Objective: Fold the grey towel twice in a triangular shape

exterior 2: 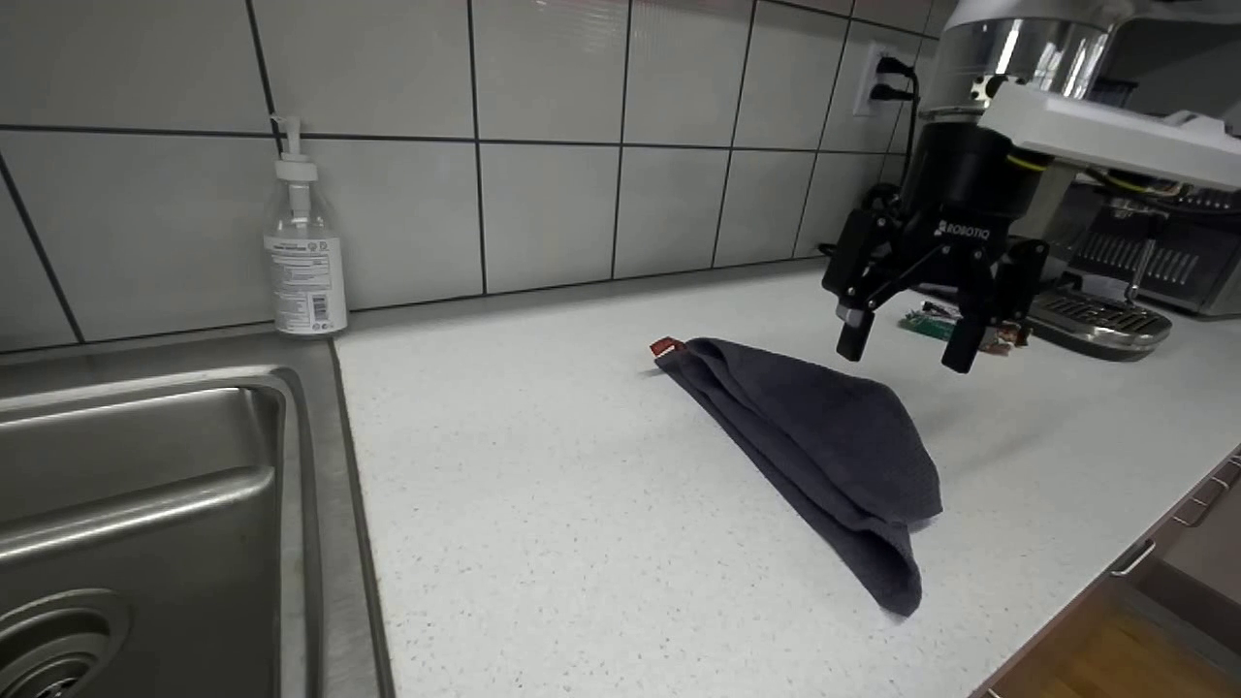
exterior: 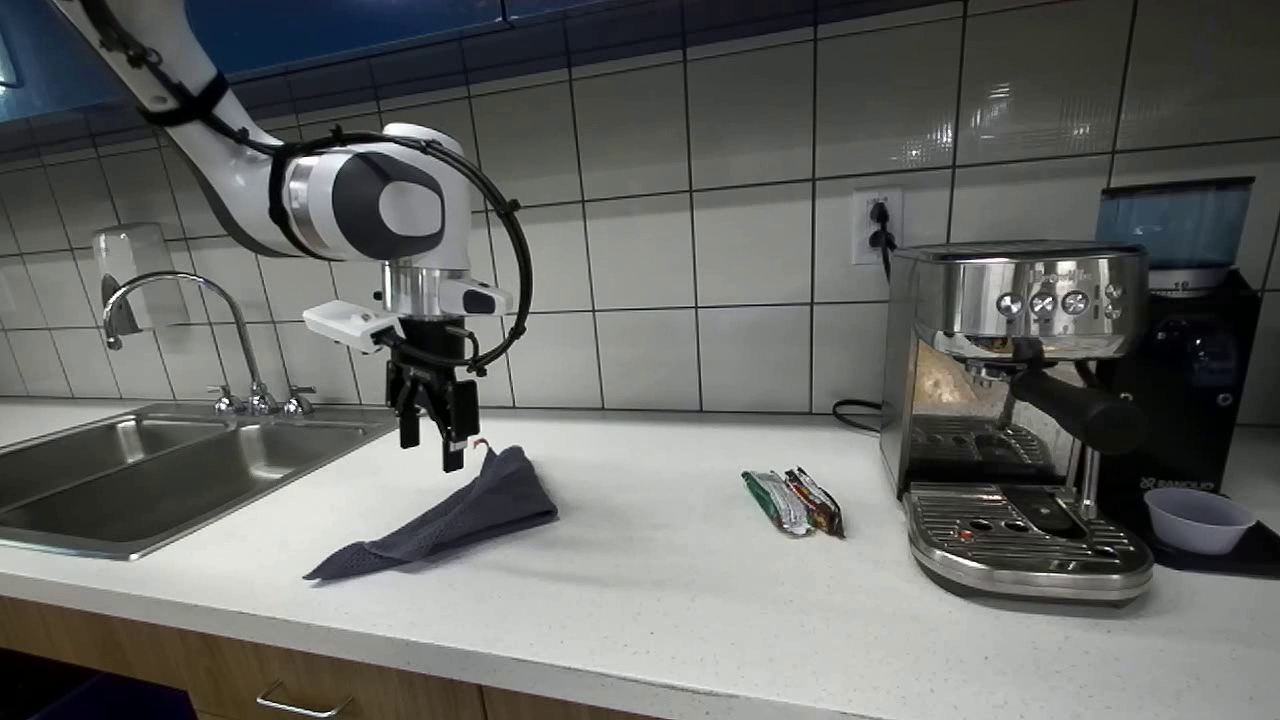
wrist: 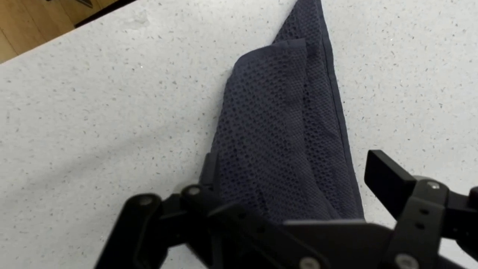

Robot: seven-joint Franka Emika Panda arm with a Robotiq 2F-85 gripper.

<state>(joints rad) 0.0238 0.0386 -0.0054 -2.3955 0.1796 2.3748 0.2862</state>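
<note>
The dark grey towel (exterior: 470, 520) lies on the white counter, folded over itself into a long, roughly triangular shape. In an exterior view (exterior 2: 814, 427) a small orange-red tag (exterior 2: 667, 346) shows at its far corner. In the wrist view the towel (wrist: 265, 112) has an upper flap laid over a lower layer, whose pointed end reaches past the flap at the top. My gripper (exterior: 431, 452) points down above the counter and is apart from the towel. It is open and empty, with its fingers spread, in an exterior view (exterior 2: 907, 351) and the wrist view (wrist: 294, 164).
A steel sink (exterior: 135, 548) is set into the counter beside the towel. Snack packets (exterior: 793, 503) lie farther along, before a coffee machine (exterior: 1030, 300) and a purple bowl (exterior: 1198, 520). A pump bottle (exterior 2: 306, 262) stands by the tiled wall. The counter's front edge has drawers below.
</note>
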